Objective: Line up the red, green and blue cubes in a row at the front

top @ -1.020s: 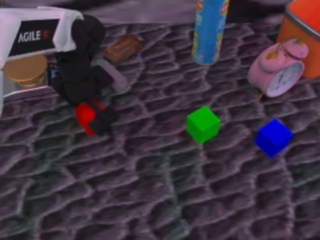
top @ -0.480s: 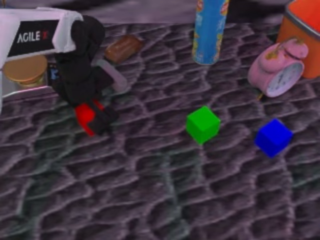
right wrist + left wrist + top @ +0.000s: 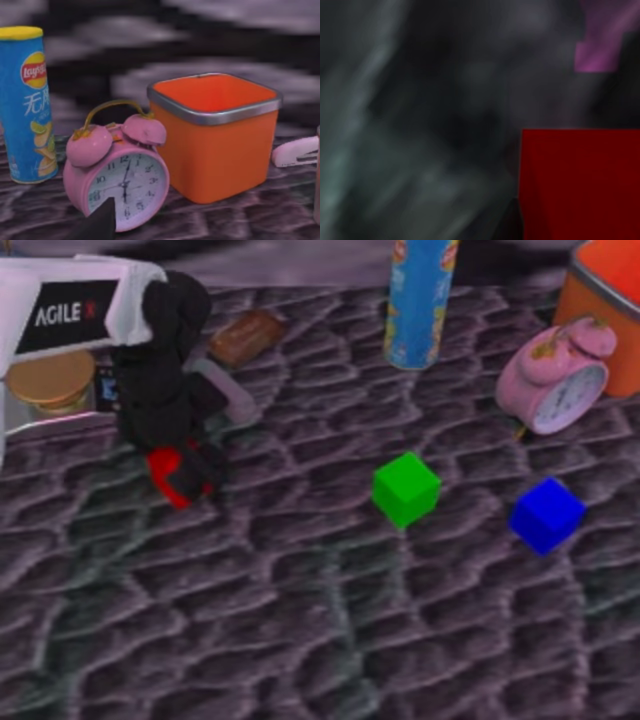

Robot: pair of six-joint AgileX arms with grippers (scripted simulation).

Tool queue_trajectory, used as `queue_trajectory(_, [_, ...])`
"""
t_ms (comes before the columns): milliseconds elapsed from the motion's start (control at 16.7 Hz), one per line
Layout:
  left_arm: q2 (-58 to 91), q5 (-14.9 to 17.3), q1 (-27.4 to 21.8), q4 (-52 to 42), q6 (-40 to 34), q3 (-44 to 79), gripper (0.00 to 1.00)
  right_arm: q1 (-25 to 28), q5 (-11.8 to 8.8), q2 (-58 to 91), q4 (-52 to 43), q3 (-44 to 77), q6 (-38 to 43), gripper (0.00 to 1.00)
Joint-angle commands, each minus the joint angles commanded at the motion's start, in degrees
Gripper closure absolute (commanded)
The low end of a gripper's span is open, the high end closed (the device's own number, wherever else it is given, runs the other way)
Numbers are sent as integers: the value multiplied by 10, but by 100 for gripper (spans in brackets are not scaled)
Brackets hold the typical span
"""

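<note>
The red cube (image 3: 166, 477) (image 3: 580, 185) rests on the table at the left, mostly hidden under my left gripper (image 3: 186, 478), which reaches down over it and is shut on it. In the left wrist view the cube fills the near corner, very close. The green cube (image 3: 406, 489) sits near the middle of the table. To its right, a little nearer the front, stands the blue cube (image 3: 547, 514). My right gripper (image 3: 101, 224) is parked outside the top view, facing the pink alarm clock.
At the back right stand a pink alarm clock (image 3: 556, 380) (image 3: 117, 180) and an orange bin (image 3: 606, 300) (image 3: 215, 135). A blue chips can (image 3: 420, 300) (image 3: 27, 105) is at the back middle. A brown block (image 3: 246, 336) and a gold lid (image 3: 50, 381) lie beside the left arm.
The left gripper's fingers have drawn in around the red cube, and less red shows. The green and blue cubes have not moved.
</note>
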Motion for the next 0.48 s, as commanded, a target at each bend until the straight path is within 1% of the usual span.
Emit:
queue_trajectory(60, [0, 0, 0, 0, 0, 0, 98, 0, 0, 0, 0, 0, 0, 0])
queue_trajectory(120, [0, 0, 0, 0, 0, 0, 100, 0, 0, 0, 0, 0, 0, 0])
queue_trajectory(480, [0, 0, 0, 0, 0, 0, 100, 0, 0, 0, 0, 0, 0, 0])
